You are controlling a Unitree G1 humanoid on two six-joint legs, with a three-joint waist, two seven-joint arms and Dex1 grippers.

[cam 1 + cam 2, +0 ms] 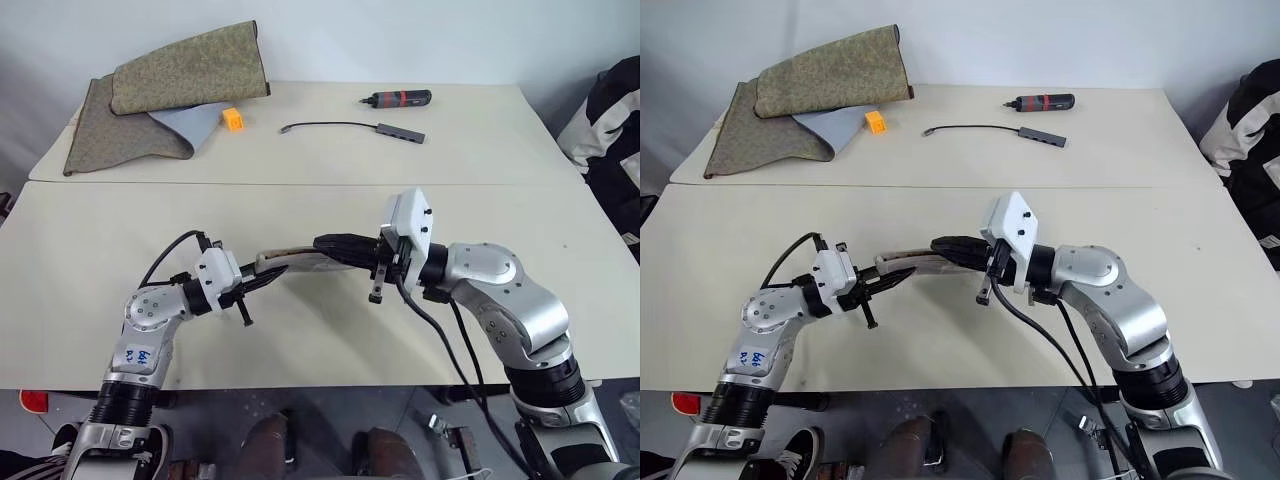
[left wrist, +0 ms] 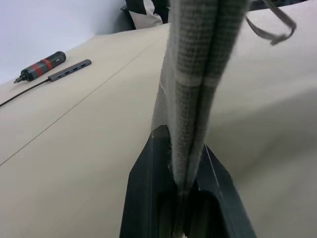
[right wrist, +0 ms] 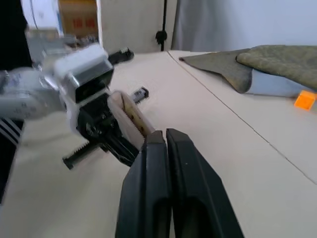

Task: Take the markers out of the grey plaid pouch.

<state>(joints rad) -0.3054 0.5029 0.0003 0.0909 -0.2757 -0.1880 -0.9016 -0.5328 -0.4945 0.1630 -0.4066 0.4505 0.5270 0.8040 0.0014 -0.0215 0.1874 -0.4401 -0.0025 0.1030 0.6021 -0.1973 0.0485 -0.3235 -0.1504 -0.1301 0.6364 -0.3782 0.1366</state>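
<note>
The grey plaid pouch (image 1: 290,262) hangs edge-up above the near table, with my left gripper (image 1: 265,278) shut on its one end. In the left wrist view the plaid fabric (image 2: 198,89) runs up between the two black fingers, and its cord loop (image 2: 270,29) dangles at the far end. My right gripper (image 1: 318,243) points left with its tips at the pouch's other end. In the right wrist view its fingers (image 3: 165,133) are pressed together, and the pouch's zipped edge (image 3: 126,111) lies just beside them. The markers are hidden.
On the far table lie an olive speckled cloth (image 1: 170,90), a small orange block (image 1: 233,120), a black-and-red pen-like tool (image 1: 400,98) and a grey hub with a cable (image 1: 400,132). A black-and-white jacket shows at the right edge.
</note>
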